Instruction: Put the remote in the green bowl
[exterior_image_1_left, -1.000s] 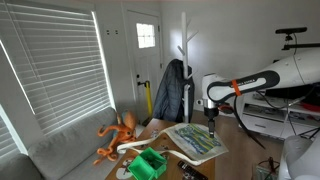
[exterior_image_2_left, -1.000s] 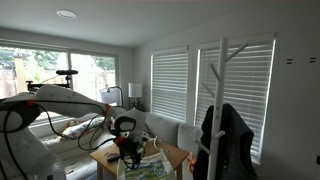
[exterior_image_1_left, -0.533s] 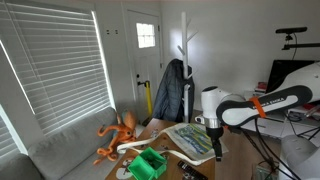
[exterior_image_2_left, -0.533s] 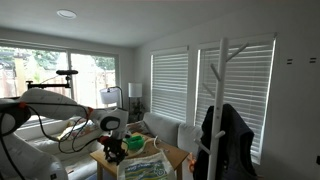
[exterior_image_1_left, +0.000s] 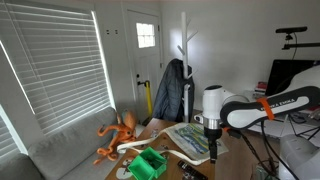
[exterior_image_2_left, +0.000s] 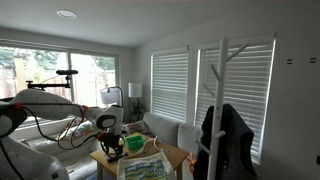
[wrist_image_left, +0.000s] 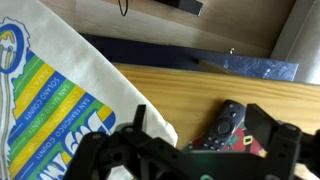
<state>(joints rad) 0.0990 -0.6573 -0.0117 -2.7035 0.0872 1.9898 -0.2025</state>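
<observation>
While the wrist view looks down on the wooden tabletop (wrist_image_left: 215, 85), we see the remote (wrist_image_left: 228, 118) lying flat between the widely spread fingers (wrist_image_left: 275, 128) of the hand (wrist_image_left: 198, 125), ungripped, just beside a printed cloth (wrist_image_left: 60, 90). In an exterior view the green bowl (exterior_image_1_left: 150, 163) sits well apart from the hand.

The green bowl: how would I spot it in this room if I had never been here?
Find the grey sofa under the window blinds, then the wooden table beside it. The green bowl sits at the table's near edge, near the orange octopus toy: the only bright green thing there, with an angular rim.
</observation>
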